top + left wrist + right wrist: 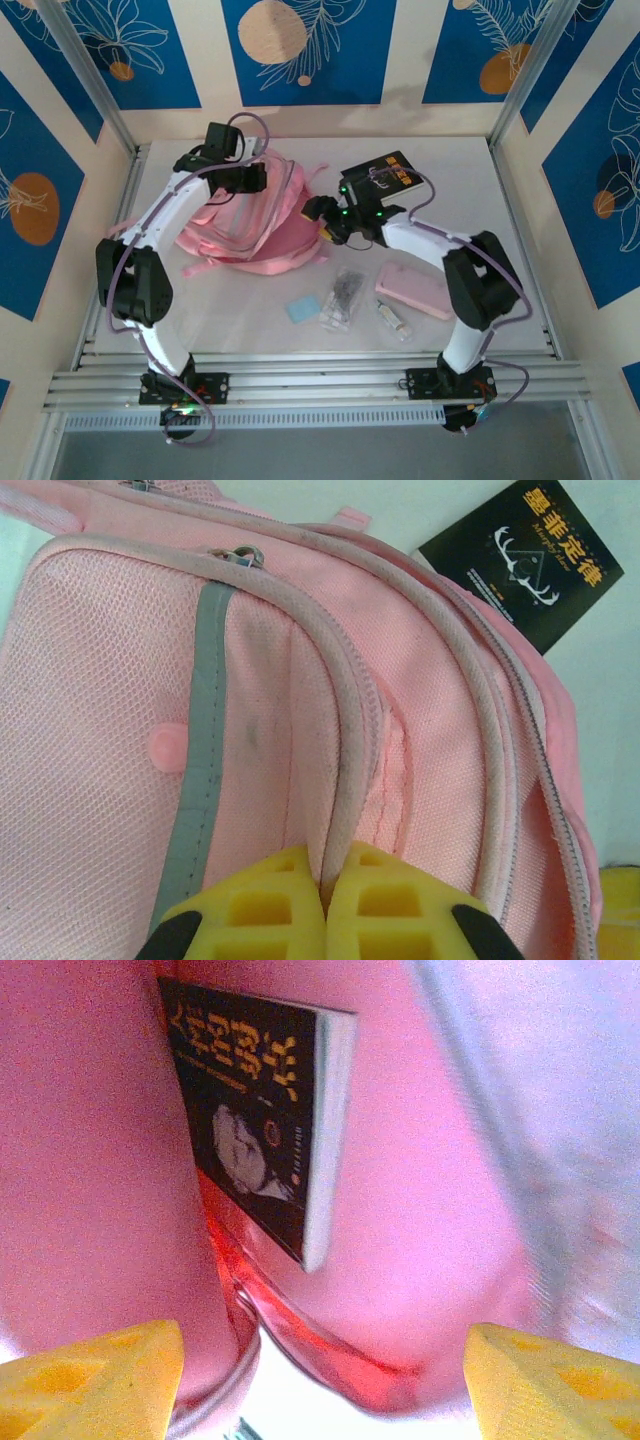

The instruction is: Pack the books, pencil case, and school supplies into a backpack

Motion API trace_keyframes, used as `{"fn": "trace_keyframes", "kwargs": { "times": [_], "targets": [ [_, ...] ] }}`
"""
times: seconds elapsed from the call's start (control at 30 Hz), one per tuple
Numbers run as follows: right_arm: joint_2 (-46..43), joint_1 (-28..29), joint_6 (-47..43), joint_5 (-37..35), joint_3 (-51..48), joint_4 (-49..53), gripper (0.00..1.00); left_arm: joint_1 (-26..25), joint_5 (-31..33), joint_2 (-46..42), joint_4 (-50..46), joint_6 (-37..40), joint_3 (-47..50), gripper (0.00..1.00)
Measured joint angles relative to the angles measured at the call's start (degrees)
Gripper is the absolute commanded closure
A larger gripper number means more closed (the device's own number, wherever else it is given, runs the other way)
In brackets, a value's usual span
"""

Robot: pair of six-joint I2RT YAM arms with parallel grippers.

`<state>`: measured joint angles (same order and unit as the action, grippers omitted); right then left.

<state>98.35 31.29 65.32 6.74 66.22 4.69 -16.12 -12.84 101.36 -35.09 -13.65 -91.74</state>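
L gripper (pixel 325 895) pinched shut on backpack (pixel 120 730) zip rim. R gripper (pixel 325 1360) fingers wide apart, empty, facing one book (pixel 250 1110) inside the bag. 2nd book (pixel 392 175) lies on table (pixel 520 300) just beside backpack.

Top camera high over table (pixel 500 230), facing down. 2 wrist cameras close against backpack (pixel 265 235); all 3 share it.

Inside the large soft pink backpack (pixel 258 232), room is left beside a thin black-covered book (pixel 255 1110). Bare white desk (pixel 465 180) is found far right; the near strip is cluttered by a pale pink oblong pouch (pixel 413 290), a clear plastic bag (pixel 343 297) and a light blue square pad (pixel 302 308).
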Motion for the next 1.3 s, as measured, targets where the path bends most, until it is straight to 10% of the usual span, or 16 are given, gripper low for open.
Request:
{"fn": "trace_keyframes", "kwargs": {
  "times": [0.33, 1.17, 1.3],
  "targets": [
    [-4.87, -17.11, -13.64, -6.82, 5.09, 20.17, 0.24, 0.15, -1.99, -5.68, 5.97, -4.5, 12.68, 0.15],
    [30.86, -24.94, -10.6, -12.83, 35.41, 28.39, 0.38, -1.53, -7.28, -16.87, 33.62, -17.99, 31.87, 0.17],
    [33.42, -25.09, -9.14, -13.35, 38.69, 29.49, 0.57, -2.62, -7.8, -16.81, 34.53, -18.84, 32.17, 0.18]
  ]
}}
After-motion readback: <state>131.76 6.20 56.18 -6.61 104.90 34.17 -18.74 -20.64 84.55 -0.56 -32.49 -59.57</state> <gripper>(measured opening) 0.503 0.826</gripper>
